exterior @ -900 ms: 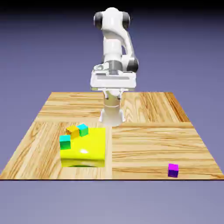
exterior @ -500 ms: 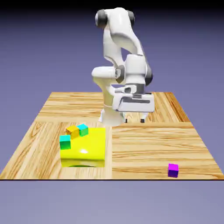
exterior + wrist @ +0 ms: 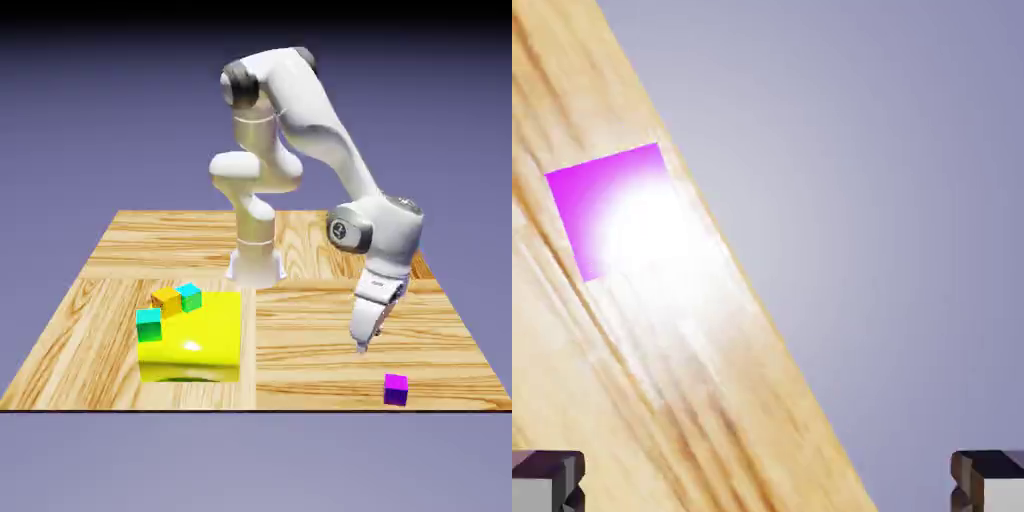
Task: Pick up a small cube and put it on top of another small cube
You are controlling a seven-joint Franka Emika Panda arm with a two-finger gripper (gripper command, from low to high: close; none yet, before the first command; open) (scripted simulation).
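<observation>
A tiny magenta-purple cube point(image 3: 396, 389) lies on the wooden table point(image 3: 300, 340) near its front edge, toward the exterior view's right. In the hand view the same cube point(image 3: 607, 205) shows at upper left, washed by a bright glare. My gripper point(image 3: 362, 345) hangs a little above the table, just behind and left of the cube, apart from it. Its fingertips point(image 3: 547, 480) sit wide apart at the bottom corners of the hand view, and the gripper point(image 3: 768, 490) is open with nothing between them.
A large yellow block point(image 3: 190, 345) stands at the front left, carrying an orange cube point(image 3: 166, 300) and two teal cubes point(image 3: 189, 296) point(image 3: 149, 323). The robot's base point(image 3: 255, 265) rises mid-table. The table's edge runs diagonally through the hand view.
The arm has swung from the table's middle toward the exterior view's right and come down, bringing the gripper close to the magenta cube. The cubes and block have not moved.
</observation>
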